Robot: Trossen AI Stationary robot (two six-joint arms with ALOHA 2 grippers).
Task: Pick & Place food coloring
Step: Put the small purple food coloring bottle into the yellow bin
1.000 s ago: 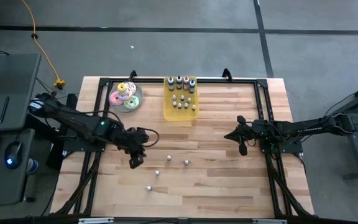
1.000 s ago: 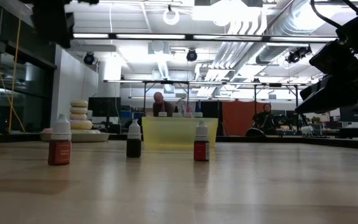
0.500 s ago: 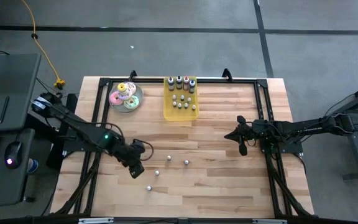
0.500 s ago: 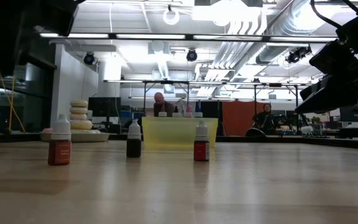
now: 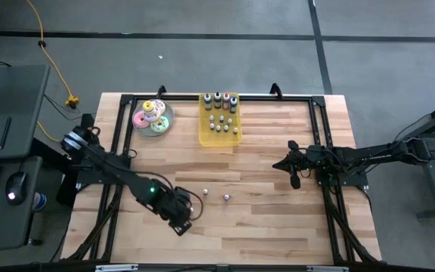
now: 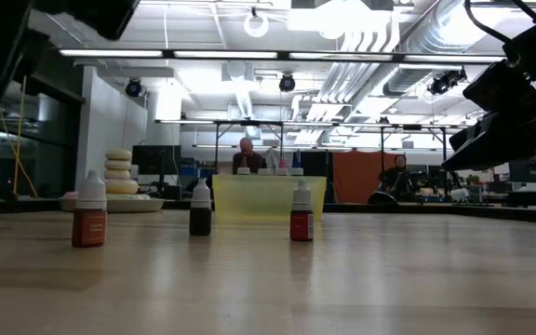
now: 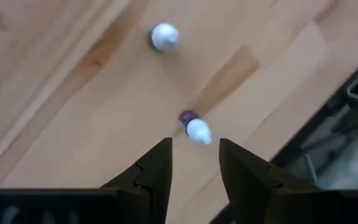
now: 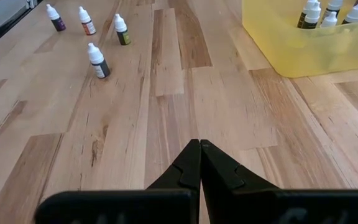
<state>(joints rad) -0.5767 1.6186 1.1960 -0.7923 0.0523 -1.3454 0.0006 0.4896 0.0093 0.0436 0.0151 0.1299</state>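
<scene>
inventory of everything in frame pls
Loose food coloring dropper bottles: four, white caps, dark or reddish bodies, table's near middle.
Dropper bottles in tray: a dozen or so, mostly pale.
Yellow rectangular plastic tray: one, far edge.
Pastel iced donuts: a few, on a plate left of the tray.
Light wooden table: one.
Left gripper: jaws open, above a purple-bodied bottle.
Right gripper: jaws shut, table's right.
</scene>
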